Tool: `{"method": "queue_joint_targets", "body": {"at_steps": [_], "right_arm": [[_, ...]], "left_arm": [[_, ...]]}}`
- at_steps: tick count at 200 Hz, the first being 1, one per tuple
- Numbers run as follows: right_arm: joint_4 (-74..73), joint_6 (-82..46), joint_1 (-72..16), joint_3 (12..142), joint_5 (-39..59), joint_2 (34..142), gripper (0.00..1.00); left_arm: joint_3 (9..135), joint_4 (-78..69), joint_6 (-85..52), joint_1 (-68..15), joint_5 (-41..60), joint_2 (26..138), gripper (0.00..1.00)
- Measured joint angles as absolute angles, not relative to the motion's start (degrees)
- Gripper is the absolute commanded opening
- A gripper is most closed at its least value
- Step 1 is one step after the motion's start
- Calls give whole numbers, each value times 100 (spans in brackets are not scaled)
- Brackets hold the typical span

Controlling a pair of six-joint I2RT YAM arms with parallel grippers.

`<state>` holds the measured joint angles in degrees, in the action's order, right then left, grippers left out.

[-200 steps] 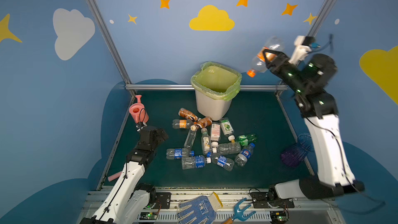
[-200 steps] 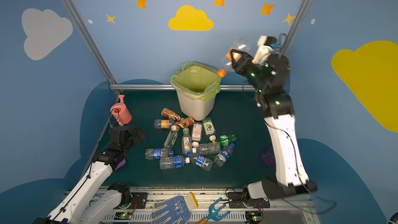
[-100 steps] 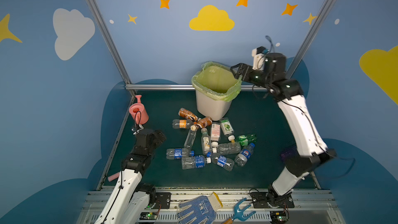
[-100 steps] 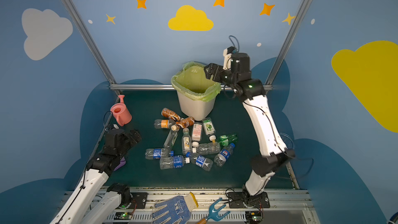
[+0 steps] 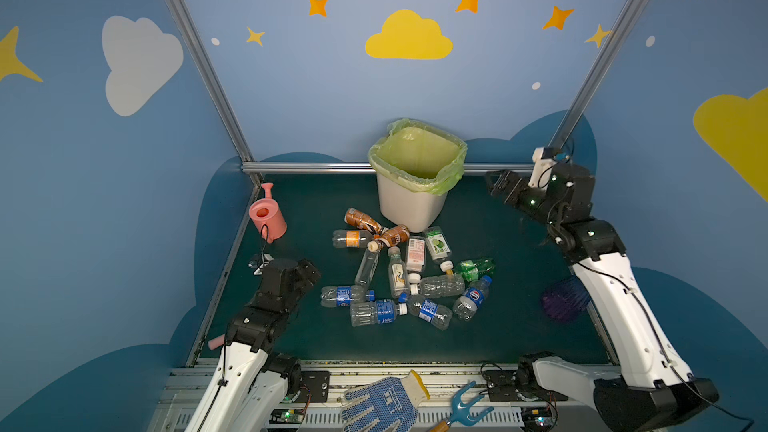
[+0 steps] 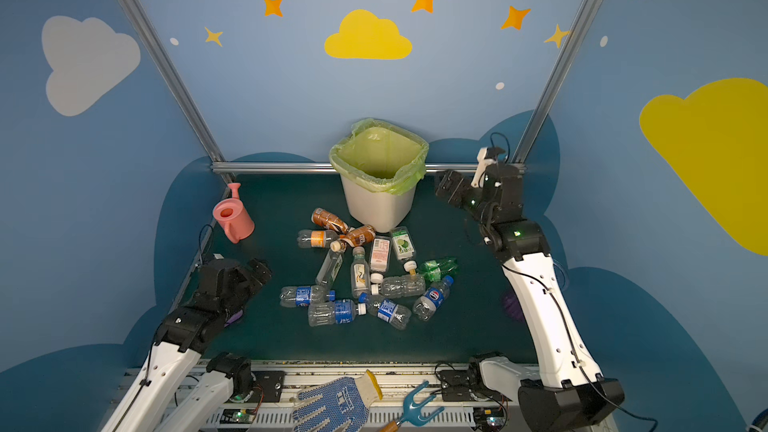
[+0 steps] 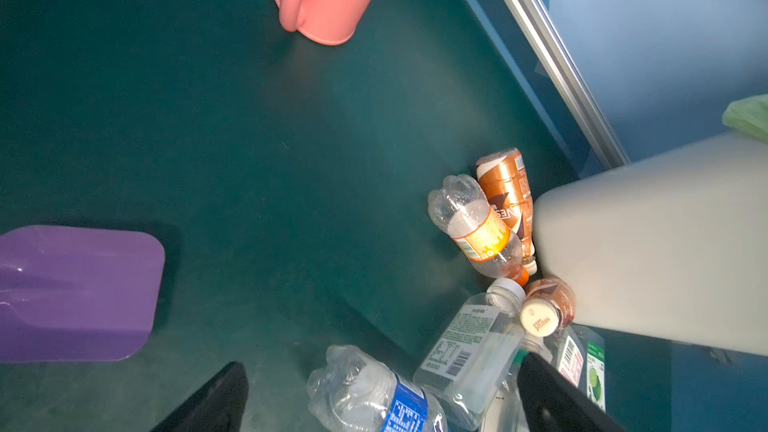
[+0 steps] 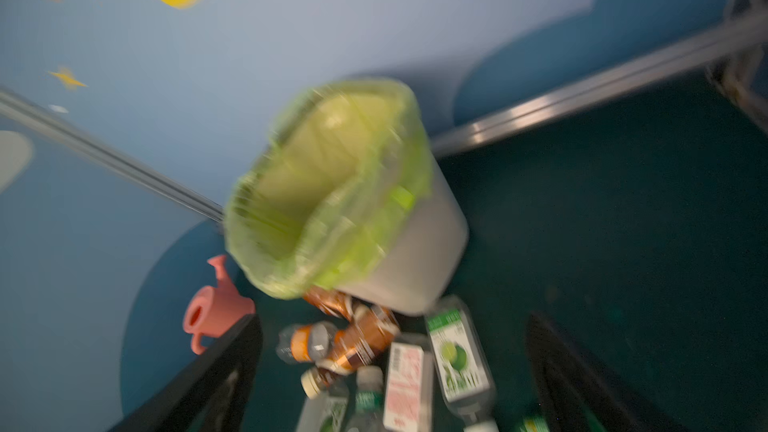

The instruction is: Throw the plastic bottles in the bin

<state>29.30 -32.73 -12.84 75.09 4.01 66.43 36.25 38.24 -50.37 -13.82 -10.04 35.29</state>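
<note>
The plastic bottles (image 5: pixel 407 272) (image 6: pixel 365 274) lie in a loose pile on the dark green floor in front of the bin (image 5: pixel 415 209) (image 6: pixel 378 209), an off-white basket with a green liner. My left gripper (image 5: pixel 309 274) (image 6: pixel 259 270) hovers open just left of the pile. In the left wrist view a blue-labelled bottle (image 7: pixel 374 392) lies between its spread jaws (image 7: pixel 380 371). My right gripper (image 5: pixel 498 184) (image 6: pixel 446 187) hangs open and empty in the air to the right of the bin's rim. Its wrist view is blurred and shows the bin (image 8: pixel 419 259) and bottles (image 8: pixel 407 371) beyond its jaws (image 8: pixel 392 322).
A pink watering can (image 5: pixel 268 218) (image 6: pixel 232 218) stands at the back left. A purple scoop (image 7: pixel 75 292) lies beside my left arm, and a purple vase (image 5: pixel 563 301) sits at the right edge. A glove (image 5: pixel 382 403) and a blue fork (image 5: pixel 467 407) lie on the front rail.
My right arm swung down from high up, where it was shut on an orange-capped bottle. It opened, the bottle left it, and it now hangs lower, right of the bin. The left arm barely moved.
</note>
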Motion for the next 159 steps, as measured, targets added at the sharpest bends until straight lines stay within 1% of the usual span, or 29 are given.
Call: {"method": "queue_joint_targets", "body": {"at_steps": [29,62,82,114,129,159], "right_arm": [[3649,-3682,-1247,6134,204,5806,98],[4200,-4193,-1286,4915,176,4713,97],[4453,-4504,-1350,4185,231,4303,96],[4626,-4790,-1559,3402,412,4132,92],[4595,-4880,-1684,3216,484,4182,90],[4346,-5015,-1863,2954,644,4348,89]], "left_arm": [[3446,3848,-5387,-1741,-1179,3505,100],[3317,3966,-5774,-2128,-1422,3592,100],[3249,4012,-5948,-2307,-1584,3527,100],[3146,4014,-6088,-2364,-1710,3474,100],[3146,4010,-6095,-2368,-1739,3516,100],[3146,4005,-6090,-2368,-1769,3548,100]]}}
